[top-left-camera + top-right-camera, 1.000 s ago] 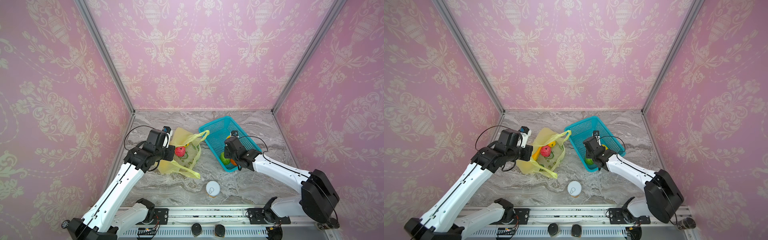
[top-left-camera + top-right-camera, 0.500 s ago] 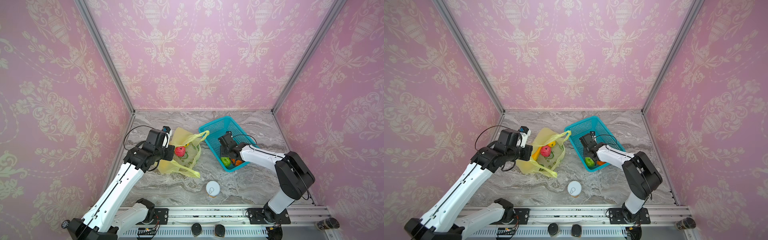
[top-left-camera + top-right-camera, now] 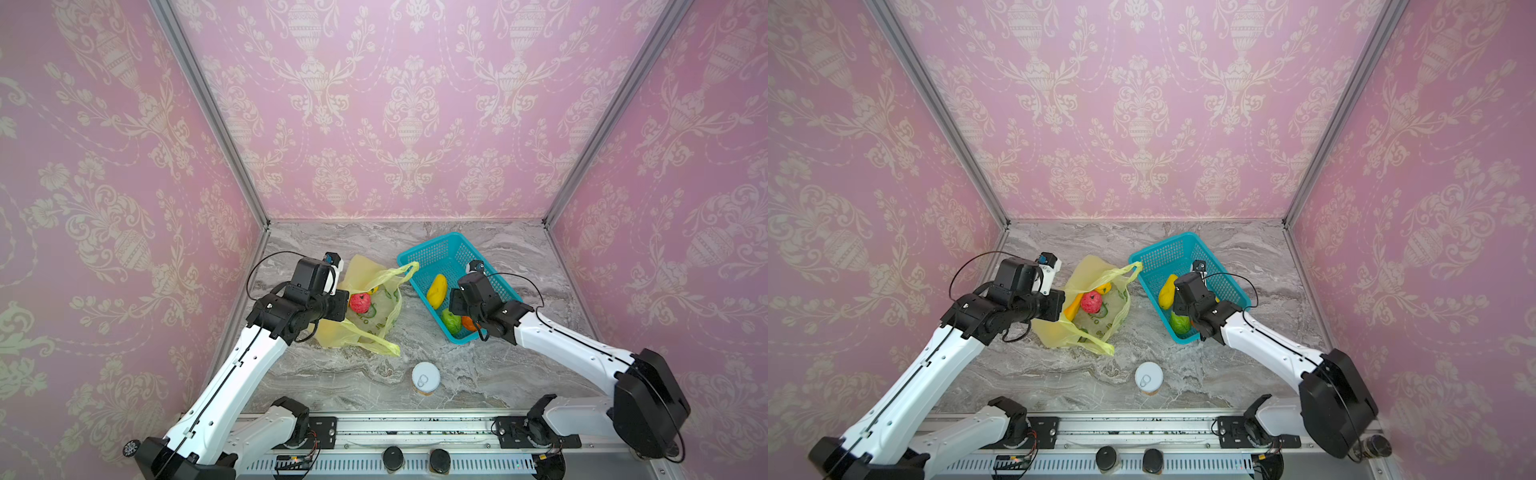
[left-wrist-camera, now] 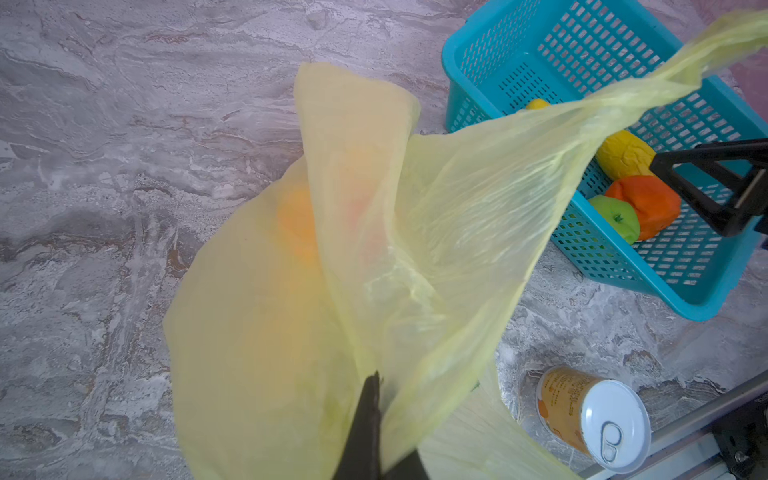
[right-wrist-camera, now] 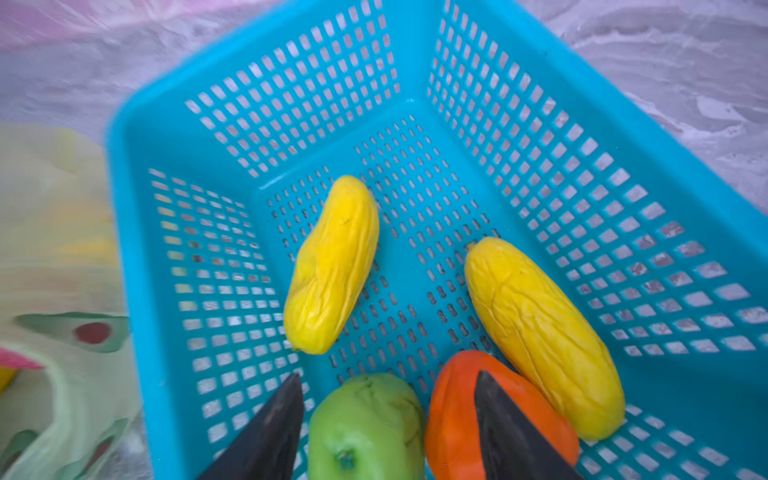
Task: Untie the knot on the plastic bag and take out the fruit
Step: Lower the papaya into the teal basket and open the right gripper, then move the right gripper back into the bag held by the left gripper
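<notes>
Arms reach fwd: L pincer [image 4: 372, 388] pinching plastic bag [image 4: 415, 249], R pincer [image 5: 385, 376] spread above fruit [image 5: 365, 424] in basket [image 5: 291, 91].

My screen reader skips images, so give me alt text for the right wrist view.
Looking down into a teal mesh basket holding two long yellow fruits, a green fruit and an orange fruit, with the right gripper open just above the green and orange ones. The plastic bag shows blurred beside the basket.

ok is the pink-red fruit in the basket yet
No, the pink-red fruit lies inside the plastic bag, not in the teal basket.
</notes>
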